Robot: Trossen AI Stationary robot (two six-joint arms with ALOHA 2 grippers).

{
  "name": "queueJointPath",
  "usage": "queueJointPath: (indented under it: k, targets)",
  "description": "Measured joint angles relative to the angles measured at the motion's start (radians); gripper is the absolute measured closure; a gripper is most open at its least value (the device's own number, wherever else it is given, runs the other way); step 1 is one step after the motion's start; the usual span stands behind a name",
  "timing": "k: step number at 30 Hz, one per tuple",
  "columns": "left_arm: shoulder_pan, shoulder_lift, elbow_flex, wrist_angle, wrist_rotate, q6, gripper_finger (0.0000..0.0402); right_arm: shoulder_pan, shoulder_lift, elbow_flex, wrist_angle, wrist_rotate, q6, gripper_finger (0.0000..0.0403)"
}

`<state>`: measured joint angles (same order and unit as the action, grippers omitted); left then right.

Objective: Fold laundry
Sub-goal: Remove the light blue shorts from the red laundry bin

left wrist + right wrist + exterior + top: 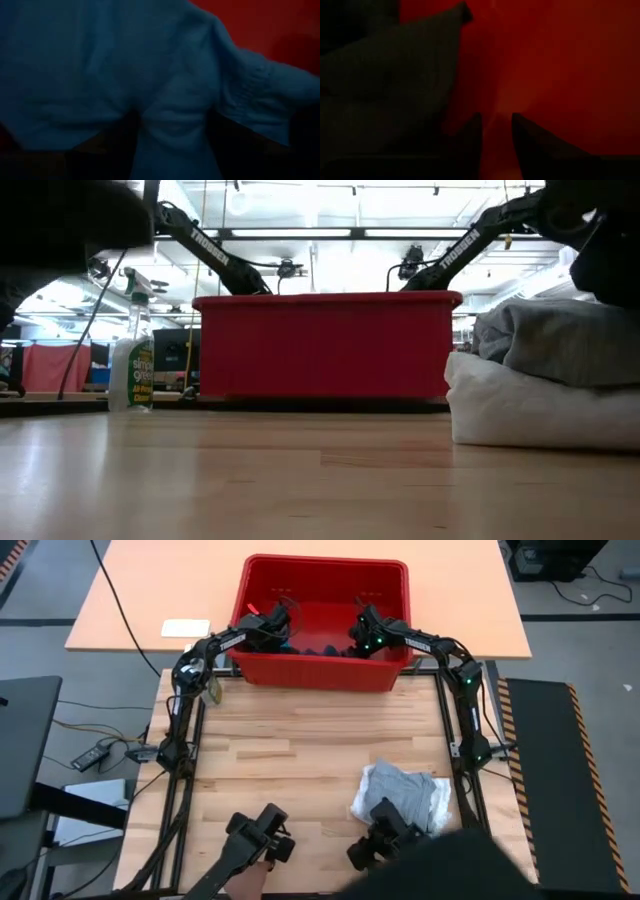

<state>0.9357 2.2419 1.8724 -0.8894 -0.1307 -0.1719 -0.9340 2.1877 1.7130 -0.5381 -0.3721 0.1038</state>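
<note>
Bright blue fabric [150, 75] fills nearly the whole left wrist view, soft and rumpled, with shallow folds running across it and a narrower strip of it hanging down between two dark shapes at the picture's lower edge. Off to one side the cloth gathers into a puckered seam [250, 85], past which a further flap of the same blue spreads out. Behind it a patch of red basket wall [260, 25] shows in the corner.
</note>
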Motion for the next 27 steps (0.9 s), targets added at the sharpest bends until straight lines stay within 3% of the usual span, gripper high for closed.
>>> queueJointPath:
  k: [5, 9, 18, 23, 27]
  targets:
    - [0.0, 0.05, 0.0, 0.019, -0.003, -0.008, 0.0176, 0.002, -0.026, 0.0, -0.008, -0.015, 0.001, 0.029]
    - [0.0, 0.067, 0.002, 0.048, 0.049, 0.004, 0.0211, 0.005, -0.033, 0.0, -0.03, -0.026, 0.02, 0.029]
    - [-0.02, 0.023, -0.011, 0.198, 0.102, 0.055, 0.0383, 0.008, -0.041, 0.0, -0.048, -0.102, 0.101, 0.029]
    - [-0.024, -0.076, -0.019, 0.268, 0.148, 0.093, 0.0386, 0.009, -0.07, 0.0, -0.053, -0.113, 0.114, 0.0291]
    - [-0.033, -0.237, -0.008, 0.336, 0.159, 0.158, 0.0387, 0.01, -0.146, 0.0, -0.045, -0.003, 0.114, 0.0294]
